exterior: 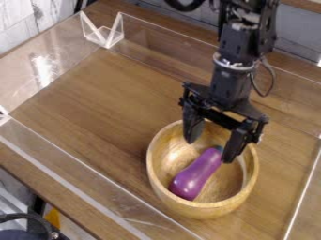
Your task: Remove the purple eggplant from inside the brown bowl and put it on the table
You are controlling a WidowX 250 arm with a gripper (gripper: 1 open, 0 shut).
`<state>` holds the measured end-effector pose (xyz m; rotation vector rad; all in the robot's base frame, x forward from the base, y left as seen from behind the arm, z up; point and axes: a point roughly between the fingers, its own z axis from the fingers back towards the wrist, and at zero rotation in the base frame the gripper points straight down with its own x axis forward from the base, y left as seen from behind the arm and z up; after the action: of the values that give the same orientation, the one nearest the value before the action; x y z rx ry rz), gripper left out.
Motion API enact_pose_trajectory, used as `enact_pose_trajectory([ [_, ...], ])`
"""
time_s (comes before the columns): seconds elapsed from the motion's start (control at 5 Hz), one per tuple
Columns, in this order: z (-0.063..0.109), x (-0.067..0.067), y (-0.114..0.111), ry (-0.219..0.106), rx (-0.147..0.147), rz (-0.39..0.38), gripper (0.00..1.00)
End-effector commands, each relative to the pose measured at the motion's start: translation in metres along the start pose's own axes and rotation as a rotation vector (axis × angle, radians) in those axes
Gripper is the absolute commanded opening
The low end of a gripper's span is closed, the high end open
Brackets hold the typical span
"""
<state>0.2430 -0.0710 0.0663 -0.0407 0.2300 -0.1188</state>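
The hand (pixel 215 137) is hanging over the far part of the brown bowl (pixel 160 165), pointing steeply downward, with its two dark fingers (pixel 191 127) spread wide and nothing caught between them. The left finger is reaching down just inside the bowl's far-left rim, and the right finger is dipping to the stem end of the purple eggplant (pixel 197 173); whether that fingertip is touching the eggplant cannot be told from this view. The black arm is rising from the hand toward the far edge of the scene, with cables running along it.

The purple eggplant is lying inside the brown bowl, resting on the bowl's floor and slanting from near-left to far-right. Its dark green stem cap is pointing toward the far right, up under the hand, while its plump glossy end is sitting toward the near side of the bowl. The eggplant is taking up only part of the bowl's width.

The brown bowl is sitting on the counter (pixel 100 103) toward the near right, close to the clear wall that is running along the near edge. The counter's wood grain is running across the scene, and clear acrylic walls (pixel 63 164) are standing around its edges. A small clear stand (pixel 101 29) is sitting at the far left corner, well apart from the bowl.
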Motion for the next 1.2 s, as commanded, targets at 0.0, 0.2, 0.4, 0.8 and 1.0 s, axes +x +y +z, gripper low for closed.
enact_pose_trajectory([
  [0.0, 0.001, 0.005, -0.004, -0.025, 0.006, -0.013, 1.00],
  [0.2, -0.006, 0.008, -0.006, -0.014, 0.015, -0.013, 1.00],
  [0.4, -0.013, 0.012, -0.006, -0.001, 0.020, -0.010, 1.00],
  [0.8, -0.009, 0.014, -0.004, -0.010, 0.030, -0.009, 0.00],
  [1.0, 0.002, 0.009, -0.005, -0.029, 0.038, -0.008, 0.00],
])
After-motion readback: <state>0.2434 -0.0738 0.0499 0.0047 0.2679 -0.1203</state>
